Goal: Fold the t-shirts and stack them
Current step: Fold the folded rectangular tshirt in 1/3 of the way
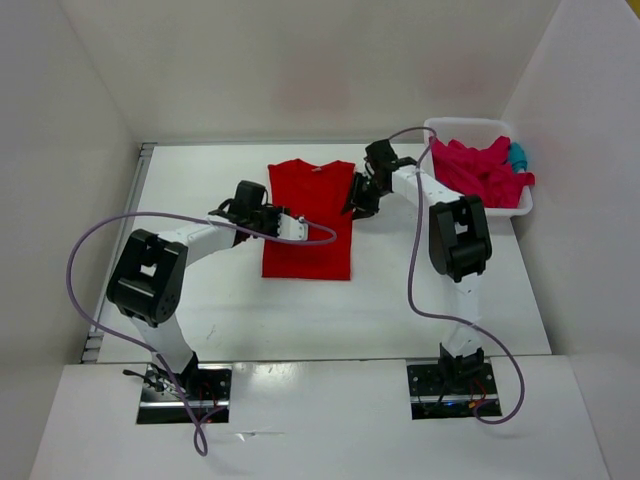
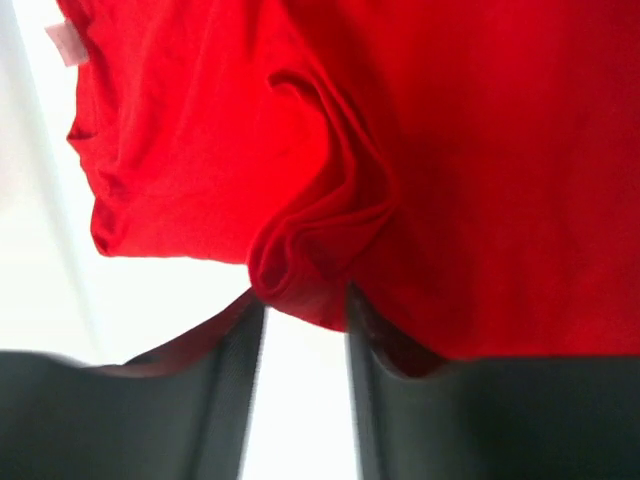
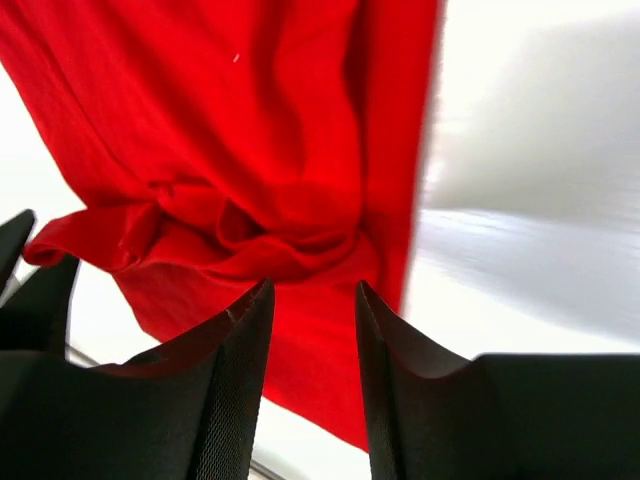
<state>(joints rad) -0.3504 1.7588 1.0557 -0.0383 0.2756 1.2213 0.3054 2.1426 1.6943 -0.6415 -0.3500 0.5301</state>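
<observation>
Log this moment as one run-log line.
red t-shirt: on table | left gripper: open, at bunched fold | right gripper: open, at shirt edge | pink t-shirt, teal t-shirt: in basket

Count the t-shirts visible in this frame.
3. A red t-shirt lies on the table; a crimson-pink one fills the white basket; a teal one peeks out beside it. More may be hidden underneath.

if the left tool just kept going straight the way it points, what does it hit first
The red t-shirt: a bunched fold of its edge sits right off the tips of the left tool, whose jaws stand apart. It may already be touching, as depth is hard to judge here.
</observation>
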